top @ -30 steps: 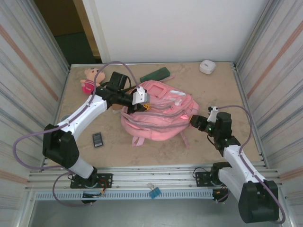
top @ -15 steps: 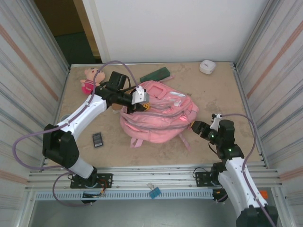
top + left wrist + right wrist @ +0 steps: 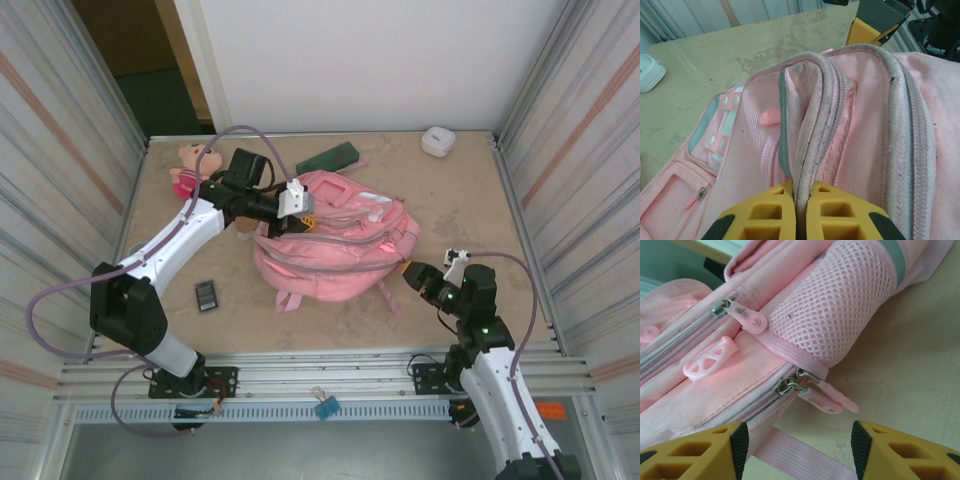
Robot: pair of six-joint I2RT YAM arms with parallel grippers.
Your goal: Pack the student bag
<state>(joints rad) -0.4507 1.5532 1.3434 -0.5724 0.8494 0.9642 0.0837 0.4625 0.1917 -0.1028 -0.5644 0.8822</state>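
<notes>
I have the student bag [image 3: 335, 250] lying in the middle of the counter [image 3: 480, 210]. My left gripper [image 3: 800, 192] is clenched on the grey-trimmed rim at its top. My right gripper [image 3: 800, 435] hangs released just short of the lower zip pull [image 3: 827, 399] by the mesh pocket. The zips on that side look closed, and the plush doll [image 3: 190, 168], green case [image 3: 328, 157], white box [image 3: 437, 141] and small dark gadget [image 3: 207, 295] lie outside, so I judge packing barely begun.

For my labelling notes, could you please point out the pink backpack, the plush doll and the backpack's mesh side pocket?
pink backpack [image 3: 332, 264], top external view, on its front panel.
plush doll [image 3: 188, 172], top external view, on its pink body.
mesh side pocket [image 3: 832, 305], right wrist view, on the middle of the netting.
</notes>
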